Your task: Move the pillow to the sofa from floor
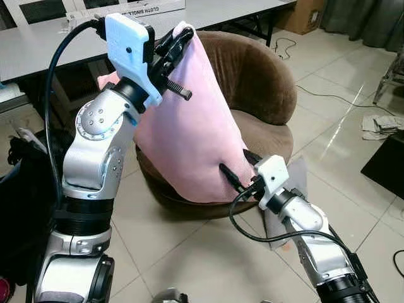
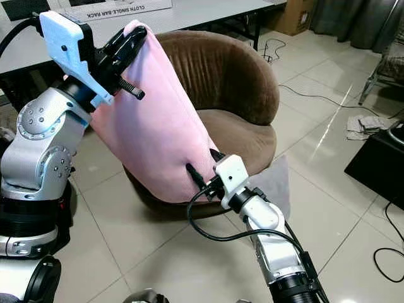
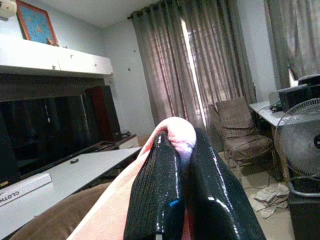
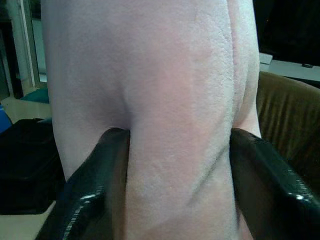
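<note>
left eye view has the pink pillow [image 1: 189,126] held tall on end, its lower edge hanging in front of the seat of the brown round sofa [image 1: 259,82]. the fabric is soft and fleecy, plain pale pink, narrowing to a pinched corner at the top and bulging wider toward the bottom. the left gripper [image 1: 173,45] is raised high with its fingers [image 3: 160,195] closed on that top corner, a fold of pink squeezed between them. the right gripper [image 1: 238,167] is low at the pillow's near bottom corner, and its fingers [image 4: 90,190] are wide apart around a thick fold of the fleece, one on each side.

behind the sofa runs a long grey worktop [image 1: 38,44] carrying a flat white box [image 1: 132,6]; its print reads upside down, and in the left wrist view the letters "cloth" can be read on it, the rest too small to tell.

the floor [image 1: 189,252] is glossy pale tile. a grey mat [image 2: 274,183] lies beside the sofa's base, loose papers [image 1: 382,123] and black cables [image 1: 328,95] lie further off. the left wrist view adds brown curtains [image 3: 200,65], a fan [image 3: 300,145] and a framed picture [image 3: 35,22].
</note>
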